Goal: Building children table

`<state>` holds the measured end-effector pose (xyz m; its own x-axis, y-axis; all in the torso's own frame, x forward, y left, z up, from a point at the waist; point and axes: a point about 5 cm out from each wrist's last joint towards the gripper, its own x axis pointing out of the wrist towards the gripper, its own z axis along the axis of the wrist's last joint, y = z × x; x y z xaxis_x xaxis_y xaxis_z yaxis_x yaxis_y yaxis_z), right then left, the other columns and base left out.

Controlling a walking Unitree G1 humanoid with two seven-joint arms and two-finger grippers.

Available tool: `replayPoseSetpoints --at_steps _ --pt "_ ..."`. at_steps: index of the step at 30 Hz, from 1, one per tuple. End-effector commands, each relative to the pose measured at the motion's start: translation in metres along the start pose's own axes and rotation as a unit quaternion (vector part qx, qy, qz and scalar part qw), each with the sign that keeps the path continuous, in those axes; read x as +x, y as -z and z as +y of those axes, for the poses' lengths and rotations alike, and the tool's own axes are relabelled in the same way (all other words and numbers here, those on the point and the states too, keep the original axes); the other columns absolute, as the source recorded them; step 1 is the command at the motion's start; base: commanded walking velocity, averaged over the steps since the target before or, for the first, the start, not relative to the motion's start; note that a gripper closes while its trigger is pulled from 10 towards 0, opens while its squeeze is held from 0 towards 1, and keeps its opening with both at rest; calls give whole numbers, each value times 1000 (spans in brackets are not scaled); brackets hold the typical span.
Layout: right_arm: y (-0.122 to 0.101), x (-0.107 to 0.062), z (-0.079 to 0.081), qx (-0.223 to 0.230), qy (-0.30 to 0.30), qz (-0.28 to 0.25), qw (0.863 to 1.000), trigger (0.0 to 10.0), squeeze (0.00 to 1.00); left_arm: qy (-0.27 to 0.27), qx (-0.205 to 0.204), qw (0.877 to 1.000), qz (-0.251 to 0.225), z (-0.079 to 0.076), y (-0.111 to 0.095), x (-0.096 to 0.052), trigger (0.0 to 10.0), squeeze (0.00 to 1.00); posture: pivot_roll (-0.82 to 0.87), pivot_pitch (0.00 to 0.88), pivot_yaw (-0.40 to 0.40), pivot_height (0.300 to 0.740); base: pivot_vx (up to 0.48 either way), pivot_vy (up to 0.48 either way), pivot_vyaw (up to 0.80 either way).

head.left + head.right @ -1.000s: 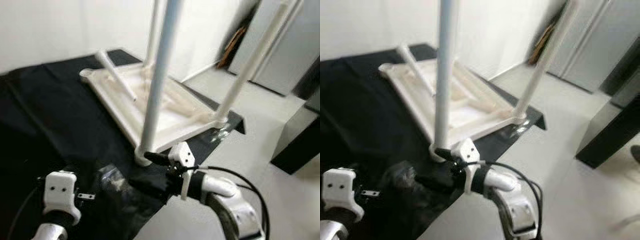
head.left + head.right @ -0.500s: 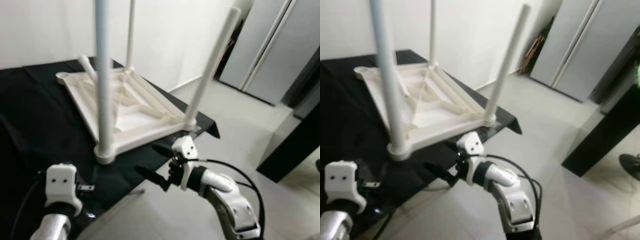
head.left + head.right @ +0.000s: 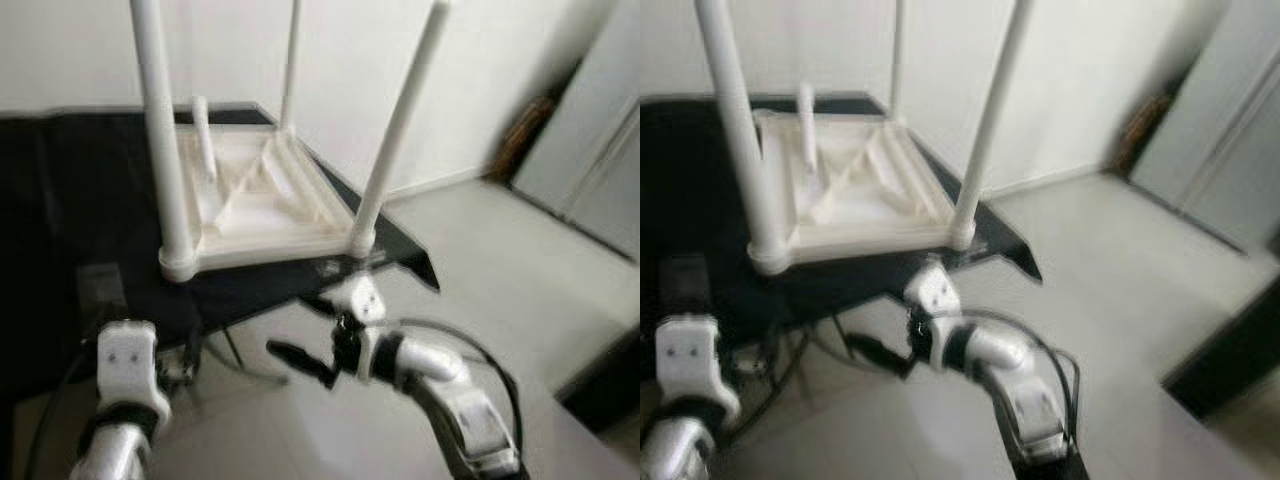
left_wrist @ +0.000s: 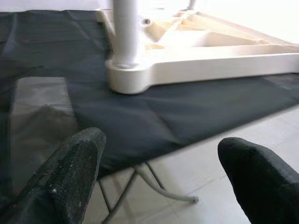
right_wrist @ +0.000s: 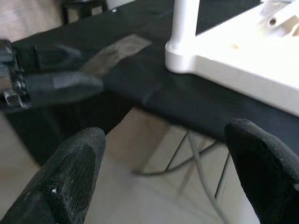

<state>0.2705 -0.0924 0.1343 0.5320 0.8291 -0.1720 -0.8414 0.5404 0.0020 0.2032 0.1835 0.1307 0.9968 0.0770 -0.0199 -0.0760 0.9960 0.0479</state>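
- Pale floor tiles [image 3: 520, 280] and a white wall [image 3: 350, 60] surround your workspace, and grey cabinet doors [image 3: 590, 150] stand off to the right.
- You have a bench under a black cloth [image 3: 70, 200] ahead, with thin metal legs [image 4: 154, 184] showing below its edge.
- Your children's table [image 3: 255, 195] lies upside down on that cloth, white, its underside ribs facing up.
- Three legs stand upright in its corners: one at the near left [image 3: 160, 130], one at the near right [image 3: 400, 120], one at the far right [image 3: 291, 60].
- You can see a fourth white leg [image 3: 201, 135] shorter and tilted at the far left; whether it is seated is unclear.
- Your right gripper [image 3: 310, 335] hovers above the level of the bench's near edge, in front of the near right corner, fingers [image 5: 70, 172] spread wide and empty.
- Your left gripper [image 4: 159, 182] hangs low before the near left corner, fingers [image 4: 70, 172] likewise apart, holding nothing.
- Both head views are blurred.
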Motion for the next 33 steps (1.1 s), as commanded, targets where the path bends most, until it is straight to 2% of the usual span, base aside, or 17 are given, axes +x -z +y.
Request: replayPoseSetpoints --at_steps 1,12,21,22,30,33 --pt "-2 1 -1 0 1 -6 1000 10000 0 2 6 1000 0 0 0 1 10000 0 -37 21 -150 740 0 0 800" --pt "-2 3 -7 -14 15 1 1000 10000 0 -4 16 1000 0 1 -1 4 10000 0 -37 21 -153 740 0 0 800" --pt "-2 5 -11 -20 32 0 999 10000 0 -22 42 999 8 6 4 2 10000 0 -40 21 -146 740 0 0 799" --pt "-3 6 -15 -21 49 -3 999 10000 0 -28 52 998 8 8 6 0 10000 0 -41 20 -145 740 0 0 794" --pt "-2 7 -19 -8 71 -15 997 10000 0 -34 41 999 11 11 10 -1 10000 0 -39 18 -142 740 0 0 791" --pt "-2 8 -20 0 73 -17 997 10000 0 -27 42 999 7 10 9 1 10000 0 -41 12 -142 740 0 -144 0"
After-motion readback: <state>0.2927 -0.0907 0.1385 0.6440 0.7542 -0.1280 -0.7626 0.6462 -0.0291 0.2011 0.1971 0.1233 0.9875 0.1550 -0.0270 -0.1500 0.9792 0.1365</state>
